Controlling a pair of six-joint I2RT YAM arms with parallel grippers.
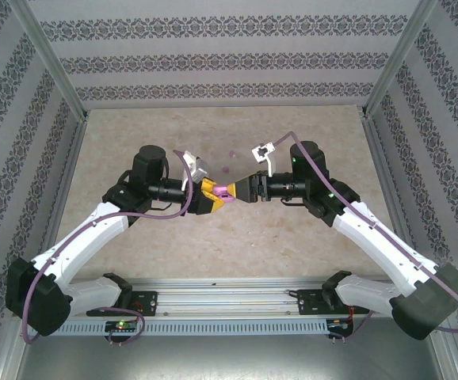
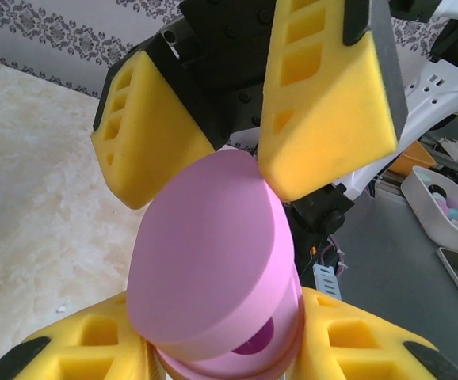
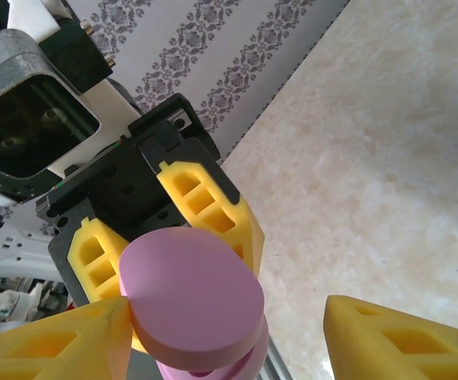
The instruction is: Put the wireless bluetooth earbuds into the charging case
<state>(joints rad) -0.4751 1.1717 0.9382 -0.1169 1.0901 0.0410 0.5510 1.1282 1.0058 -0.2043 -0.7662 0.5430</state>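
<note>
Charging case, pink and oval, hangs in the air above the worktop, its base clamped between the yellow fingers of the left claw. Its lid stands ajar, tilted up off the base. A darker purple hollow shows in the gap, and I cannot tell whether a bud sits in it. The right claw faces the case from the opposite side with its fingers apart, one close against the lid's edge and the other well clear.

Two purple specks lie on the worktop just beyond the case. They are likely earbuds but too small to be sure.

The main risk, as I judge it, is the lid. With nothing gripping it, it may swing down on the base, and any bud brought over would meet a closed case. A sideways nudge from the near finger could also twist the case in the left claw's hold. The buds are tiny, so a wide claw may flick one away from the case.
</note>
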